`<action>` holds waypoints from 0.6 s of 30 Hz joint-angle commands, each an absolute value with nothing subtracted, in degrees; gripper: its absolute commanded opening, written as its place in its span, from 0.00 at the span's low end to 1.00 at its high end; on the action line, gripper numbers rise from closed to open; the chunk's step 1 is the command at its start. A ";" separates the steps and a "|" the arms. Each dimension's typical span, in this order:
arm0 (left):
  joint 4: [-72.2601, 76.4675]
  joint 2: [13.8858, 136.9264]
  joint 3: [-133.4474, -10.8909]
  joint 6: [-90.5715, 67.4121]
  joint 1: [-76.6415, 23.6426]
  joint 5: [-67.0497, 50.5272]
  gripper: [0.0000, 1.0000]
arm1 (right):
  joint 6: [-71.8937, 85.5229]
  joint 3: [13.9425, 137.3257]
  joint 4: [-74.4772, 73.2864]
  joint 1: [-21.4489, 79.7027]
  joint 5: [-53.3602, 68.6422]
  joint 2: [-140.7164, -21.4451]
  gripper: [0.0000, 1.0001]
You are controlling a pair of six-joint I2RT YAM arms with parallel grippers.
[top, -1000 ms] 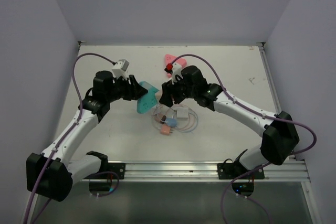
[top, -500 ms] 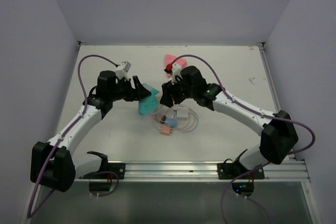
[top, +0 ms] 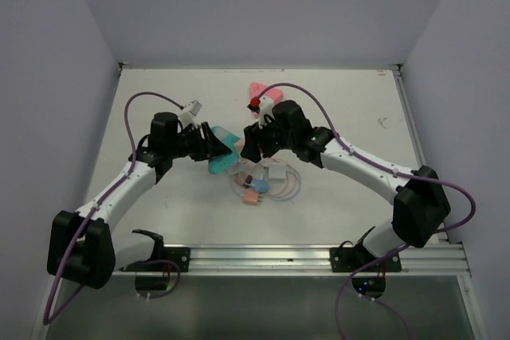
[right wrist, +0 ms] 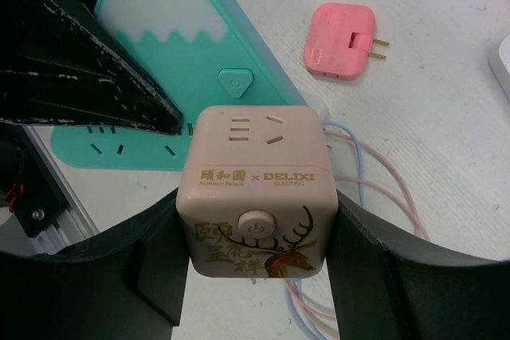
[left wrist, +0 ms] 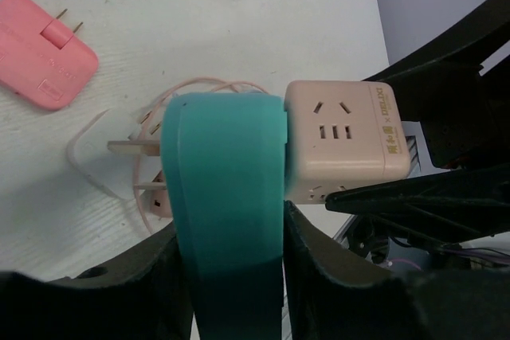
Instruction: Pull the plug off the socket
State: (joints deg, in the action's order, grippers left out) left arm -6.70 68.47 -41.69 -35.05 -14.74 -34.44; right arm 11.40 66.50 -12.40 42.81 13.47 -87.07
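Woodgrain table (left wrist: pixel 319 29); L gripper (left wrist: pixel 231 276) pinches flat teal socket (left wrist: pixel 227 165), R gripper (right wrist: pixel 255 252) beige cube (right wrist: pixel 253 157).

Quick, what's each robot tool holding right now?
Left tool: closed on the teal power strip.
Right tool: closed on the beige cube adapter.

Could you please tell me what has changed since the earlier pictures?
The left arm swung inward, carrying the left gripper rightward and down over the teal power strip, which stayed about where it was. The right gripper stayed where it was, shut on the beige cube socket, which sits against the strip. The pink adapter and the cable loops on the table did not move.
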 commanded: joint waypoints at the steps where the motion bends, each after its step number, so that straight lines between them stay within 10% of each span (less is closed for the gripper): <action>1: -5.36 68.47 -41.22 -35.07 -14.33 -34.46 0.43 | 12.48 67.94 -6.15 42.98 15.29 -85.96 0.00; 10: -7.03 67.41 -42.80 -32.00 -14.33 -30.16 0.00 | 11.87 66.62 -8.35 43.07 14.85 -83.68 0.00; 18: -17.39 63.64 -46.75 -26.20 -14.33 -5.77 0.00 | 10.37 65.74 -13.97 43.07 12.93 -79.11 0.00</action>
State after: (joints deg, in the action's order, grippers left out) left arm -11.40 65.25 -43.59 -32.95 -16.19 -29.67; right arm 11.09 65.34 -11.42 43.53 13.39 -85.71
